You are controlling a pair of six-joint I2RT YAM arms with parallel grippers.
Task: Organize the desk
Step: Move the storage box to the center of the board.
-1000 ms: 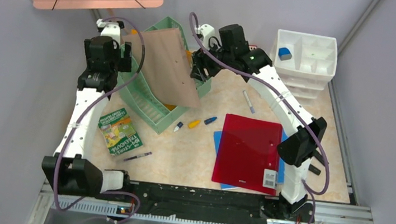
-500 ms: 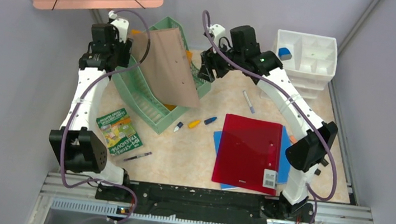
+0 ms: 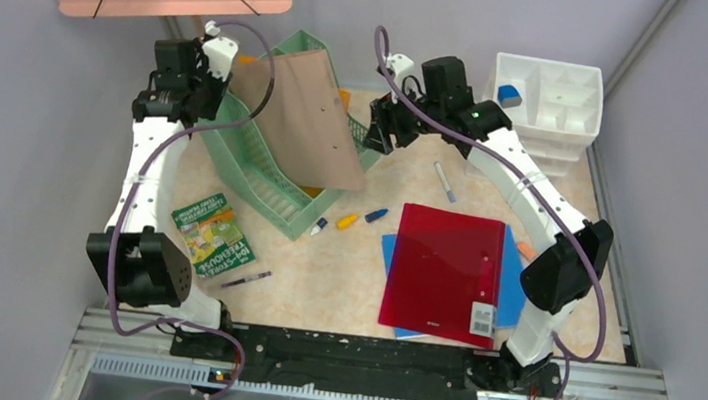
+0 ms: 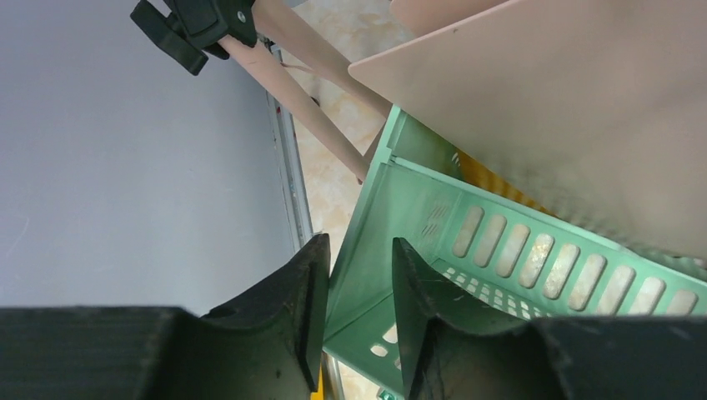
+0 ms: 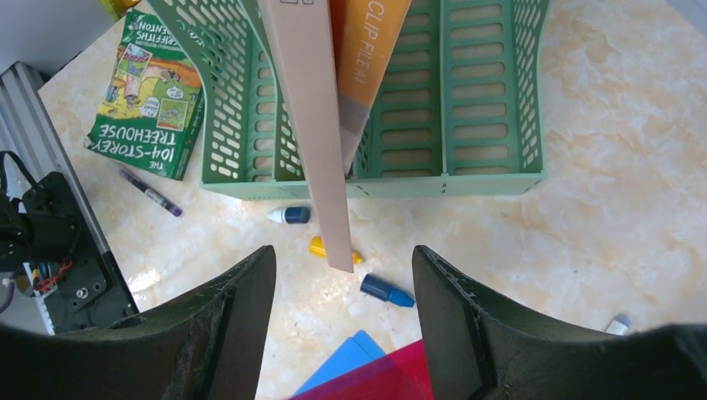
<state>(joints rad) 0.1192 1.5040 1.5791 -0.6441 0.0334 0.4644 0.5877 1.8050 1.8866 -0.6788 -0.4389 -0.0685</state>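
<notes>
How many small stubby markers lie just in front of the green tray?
3, in a row: a white-and-blue marker beside the tray, a yellow marker in the middle, a blue marker nearest the red folder. Others may be hidden.

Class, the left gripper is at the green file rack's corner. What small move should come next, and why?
Probably close the left gripper firmly on the green file rack at its corner wall: its fingers straddle that wall, but a firm pinch isn't clearly visible.
</notes>
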